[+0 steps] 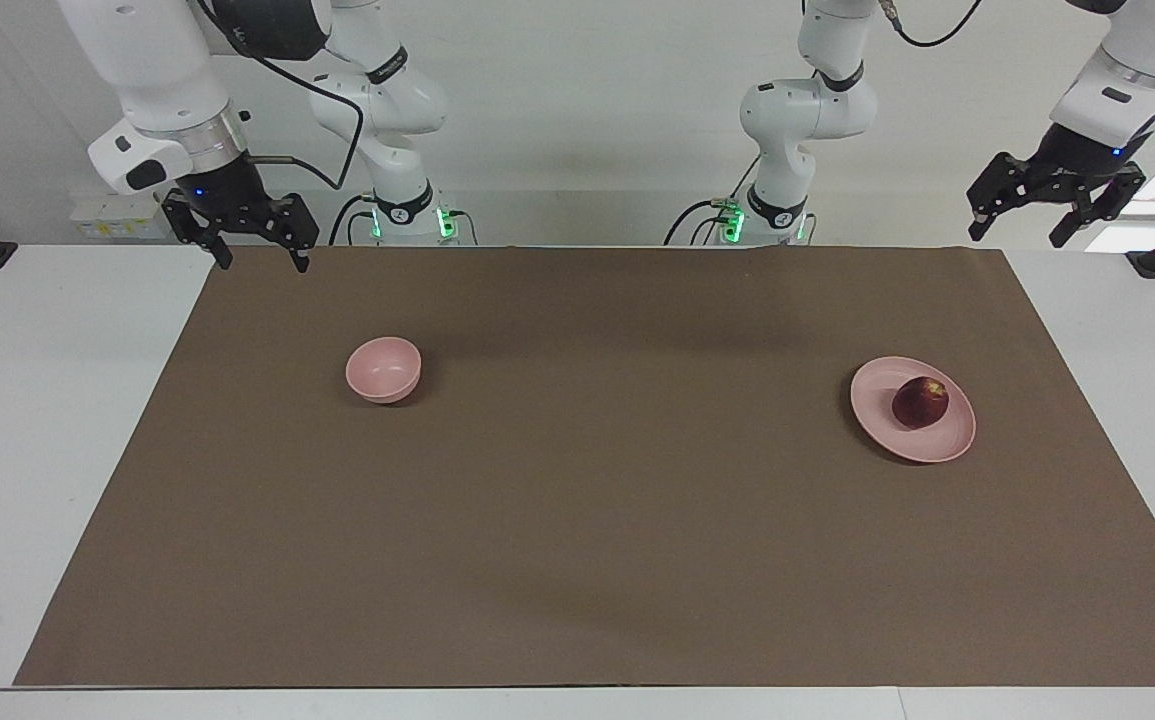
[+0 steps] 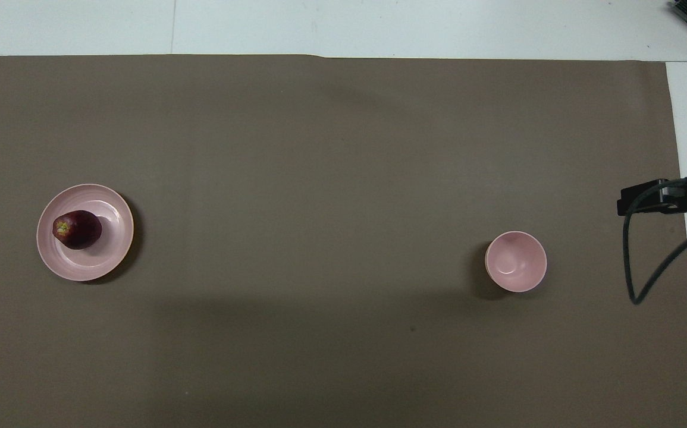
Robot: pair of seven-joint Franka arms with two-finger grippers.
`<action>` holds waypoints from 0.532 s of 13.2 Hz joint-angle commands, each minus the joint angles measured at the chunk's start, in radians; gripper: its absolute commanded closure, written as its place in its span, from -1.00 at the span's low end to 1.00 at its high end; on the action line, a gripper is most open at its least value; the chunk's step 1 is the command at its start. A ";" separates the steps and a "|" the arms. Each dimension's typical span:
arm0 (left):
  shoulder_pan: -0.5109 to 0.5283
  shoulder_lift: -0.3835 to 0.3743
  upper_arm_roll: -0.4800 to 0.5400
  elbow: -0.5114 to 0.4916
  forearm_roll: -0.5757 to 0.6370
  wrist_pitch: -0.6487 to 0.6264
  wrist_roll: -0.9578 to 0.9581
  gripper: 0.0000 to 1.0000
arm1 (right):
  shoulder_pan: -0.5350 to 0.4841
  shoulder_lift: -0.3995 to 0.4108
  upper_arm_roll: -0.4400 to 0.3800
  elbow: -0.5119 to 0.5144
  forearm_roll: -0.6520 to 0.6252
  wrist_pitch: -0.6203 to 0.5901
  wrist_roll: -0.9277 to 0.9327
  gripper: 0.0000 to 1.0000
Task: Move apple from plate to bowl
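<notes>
A brown mat covers most of the white table, and on it the task's things sit well apart: a pale pink plate toward the left arm's end and a small, pale pink bowl toward the right arm's end. The dark red apple rests on the plate, off-centre, its stem end turned sideways in the overhead view. The bowl stands upright with nothing in it.

The trouble ahead is likely threefold. The apple is round and may roll under a closing grip or slip out on the long carry across the mat. The shallow plate could slide or tip if the fingers press on its rim. The bowl looks barely wider than the apple, so a release off-centre could knock the bowl over or bounce the fruit out.

Both arms wait at the robots' edge of the table. The left gripper hangs raised over the mat's corner at its own end, its two fingers spread wide, gripping nothing and touching nothing. The right gripper hovers over the mat's corner nearest it, fingers likewise parted and bare.
</notes>
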 commanded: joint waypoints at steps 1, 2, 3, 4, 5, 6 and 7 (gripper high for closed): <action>-0.006 -0.012 0.000 -0.008 0.001 0.002 0.000 -1.00 | -0.012 -0.017 0.007 -0.017 0.015 0.002 -0.002 -1.00; -0.009 -0.009 -0.003 -0.003 -0.001 0.003 0.002 -1.00 | -0.012 -0.017 0.007 -0.017 0.015 0.002 -0.002 -1.00; -0.012 -0.010 -0.007 -0.005 -0.004 0.003 0.003 -1.00 | -0.012 -0.017 0.007 -0.017 0.015 0.002 -0.002 -1.00; -0.012 -0.010 -0.007 -0.005 -0.004 0.003 0.005 -1.00 | -0.012 -0.017 0.007 -0.017 0.015 0.002 -0.002 -1.00; -0.012 -0.012 -0.007 -0.008 -0.004 -0.002 0.003 -1.00 | -0.012 -0.017 0.007 -0.017 0.015 0.002 -0.002 -1.00; -0.014 -0.012 -0.007 -0.008 -0.005 -0.002 0.002 -1.00 | -0.012 -0.017 0.007 -0.017 0.015 0.002 -0.002 -1.00; -0.015 -0.012 -0.010 -0.008 -0.004 -0.002 0.000 -1.00 | -0.012 -0.017 0.007 -0.017 0.015 0.002 -0.002 -1.00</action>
